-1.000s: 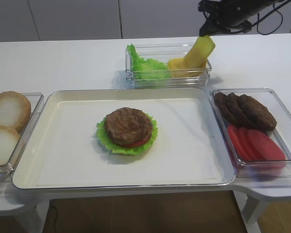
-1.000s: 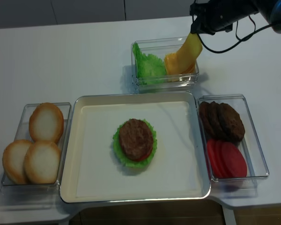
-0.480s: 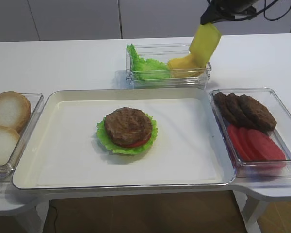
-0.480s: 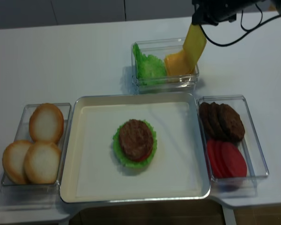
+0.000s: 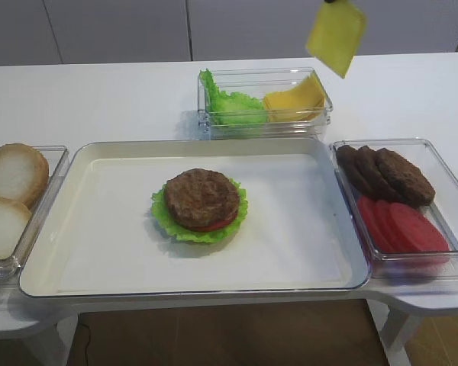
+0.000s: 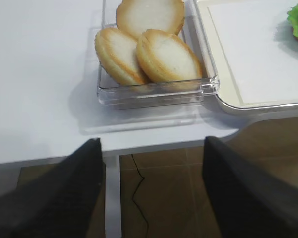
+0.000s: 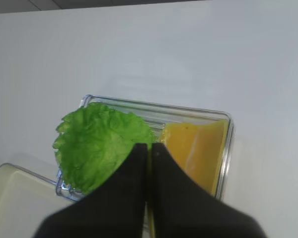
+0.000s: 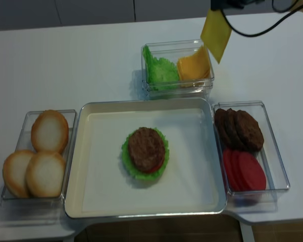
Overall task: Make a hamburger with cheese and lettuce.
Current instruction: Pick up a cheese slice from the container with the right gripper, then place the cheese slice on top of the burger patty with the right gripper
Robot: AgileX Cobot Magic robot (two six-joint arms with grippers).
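The hamburger (image 5: 201, 204) sits mid-tray, brown patty on top, over tomato and lettuce; it also shows in the realsense view (image 8: 145, 153). The single cheese slice (image 5: 336, 34) hangs in the air above the back bin, also seen from the realsense view (image 8: 216, 33). My right gripper (image 7: 150, 147) is shut on its upper edge; the overhead views cut the gripper off at the top. My left gripper (image 6: 151, 144) is open and empty, off the table's front left edge, below the bun bin.
The back bin (image 5: 263, 126) holds lettuce (image 5: 227, 107) and a pile of cheese slices (image 5: 294, 97). The right bin (image 5: 435, 152) holds patties (image 5: 385, 174) and tomato slices (image 5: 403, 227). The left bin holds buns (image 8: 45, 151). The white tray (image 5: 290, 252) lies in the middle.
My right gripper has risen with the cheese slice, lifting it clear of the pile and the bin. The burger and left arm have not moved.
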